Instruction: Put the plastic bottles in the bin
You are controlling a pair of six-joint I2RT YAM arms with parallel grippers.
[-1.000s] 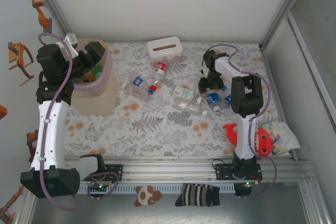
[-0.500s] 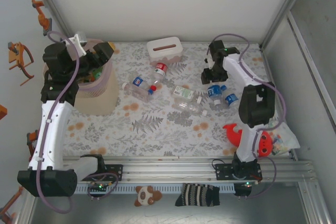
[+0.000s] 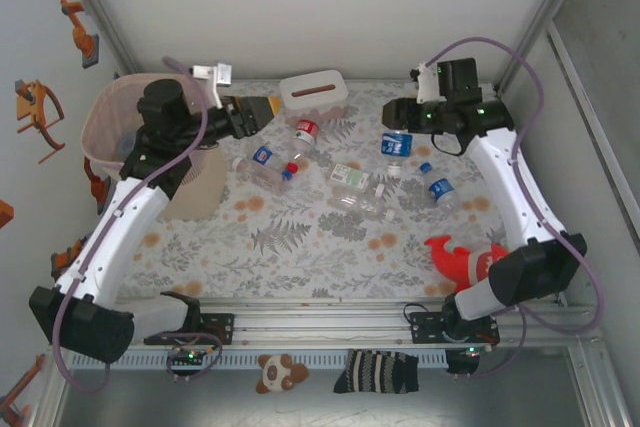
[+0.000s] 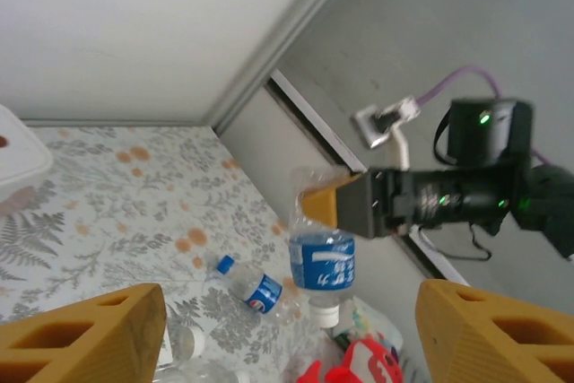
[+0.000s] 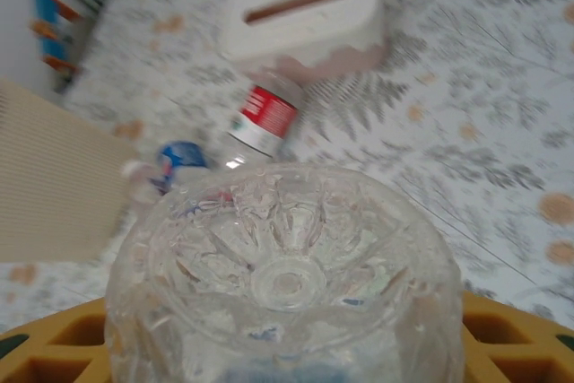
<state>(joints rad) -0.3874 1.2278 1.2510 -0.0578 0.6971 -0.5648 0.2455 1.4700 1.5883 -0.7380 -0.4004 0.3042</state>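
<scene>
My right gripper [image 3: 398, 119] hangs above the back right of the table, shut on a clear blue-labelled bottle [image 3: 397, 143] whose white cap points down. In the right wrist view its ribbed base [image 5: 287, 280] sits between my orange fingers [image 5: 516, 338]. My left gripper [image 3: 262, 107] is open with nothing in it, just right of the pinkish bin [image 3: 105, 132]. From the left wrist view the held bottle [image 4: 321, 262] shows ahead. Several bottles lie on the table: red-labelled [image 3: 303, 135], blue-labelled [image 3: 262, 161], green-labelled [image 3: 351, 177], clear [image 3: 362, 205], and another blue-labelled [image 3: 438, 188].
A white tissue box [image 3: 313, 93] stands at the back centre, close to the left gripper. A red plush shark [image 3: 466, 258] lies at the front right. Enclosure walls and metal frame posts close in the back and sides.
The left arm swung out from over the bin to the right and its jaws opened wider. The right gripper lifted the blue-labelled bottle off the table and pulled back.
</scene>
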